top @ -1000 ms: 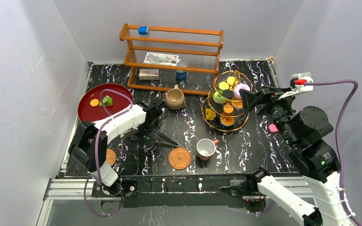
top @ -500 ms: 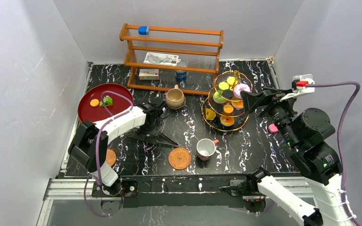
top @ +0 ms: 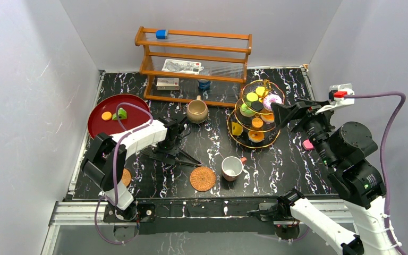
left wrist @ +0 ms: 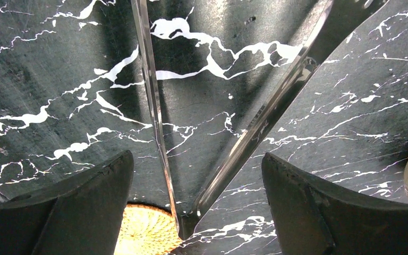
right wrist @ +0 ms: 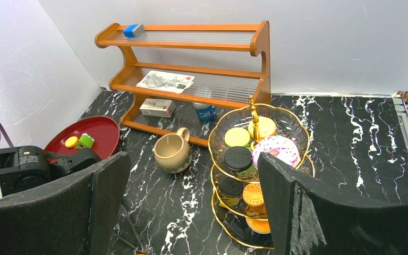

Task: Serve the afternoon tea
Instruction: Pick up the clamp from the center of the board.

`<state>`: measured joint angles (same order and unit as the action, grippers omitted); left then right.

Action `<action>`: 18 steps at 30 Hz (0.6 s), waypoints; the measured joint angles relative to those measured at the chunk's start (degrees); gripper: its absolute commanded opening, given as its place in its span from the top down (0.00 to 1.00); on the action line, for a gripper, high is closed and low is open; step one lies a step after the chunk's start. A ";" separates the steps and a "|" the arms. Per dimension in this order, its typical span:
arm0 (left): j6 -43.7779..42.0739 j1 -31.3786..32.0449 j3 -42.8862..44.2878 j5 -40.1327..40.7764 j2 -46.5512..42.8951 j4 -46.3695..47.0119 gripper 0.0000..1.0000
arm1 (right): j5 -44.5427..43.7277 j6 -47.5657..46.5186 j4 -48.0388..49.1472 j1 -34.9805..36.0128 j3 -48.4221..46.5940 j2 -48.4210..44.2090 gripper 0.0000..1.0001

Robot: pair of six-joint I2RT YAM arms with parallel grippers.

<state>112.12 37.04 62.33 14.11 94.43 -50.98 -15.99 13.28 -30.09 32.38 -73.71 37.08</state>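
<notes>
The left pincer (left wrist: pixel 196 159) hangs low over the middle of the table (top: pixel 276 164), its fingers spread. Metal tongs (left wrist: pixel 265 119) lie flat between them, apart from both. The right pincer (right wrist: pixel 191 159) is also spread and holds nothing, raised beside the tiered stand (right wrist: pixel 289 119) toward the far right corner. The tan mug (top: pixel 196 111) sits near the far edge. The white cup (top: pixel 232 168) and one coaster (top: pixel 202 178) sit by the near edge, the other coaster (top: pixel 125 176) near the near left corner.
</notes>
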 measured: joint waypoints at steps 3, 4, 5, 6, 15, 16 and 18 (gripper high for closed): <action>0.02 0.00 -0.63 0.11 0.00 1.05 0.17 | 0.02 0.00 0.00 0.00 0.00 0.02 0.01; 0.02 0.00 -0.74 0.13 0.07 1.33 0.18 | 0.02 0.00 0.00 0.00 0.00 0.02 0.01; 0.00 0.00 -0.74 0.15 0.26 1.44 0.19 | 0.02 0.00 0.00 0.00 0.00 0.04 0.01; 0.00 0.00 -0.74 0.15 0.59 1.60 0.19 | 0.02 0.00 0.00 0.00 0.00 0.04 0.01; 0.39 0.00 -1.16 -0.15 3.80 3.15 0.24 | 0.02 0.02 0.02 0.00 0.00 0.04 0.01; 0.39 0.00 -1.18 -0.22 4.20 3.28 0.25 | 0.02 0.02 0.02 0.00 0.00 0.04 0.01; 0.24 0.00 -1.11 -0.46 4.57 3.28 0.28 | 0.02 0.02 0.04 0.00 0.00 0.09 0.01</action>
<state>112.36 37.04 61.21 13.65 99.00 -47.70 -15.97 13.30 -30.04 32.38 -73.71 37.17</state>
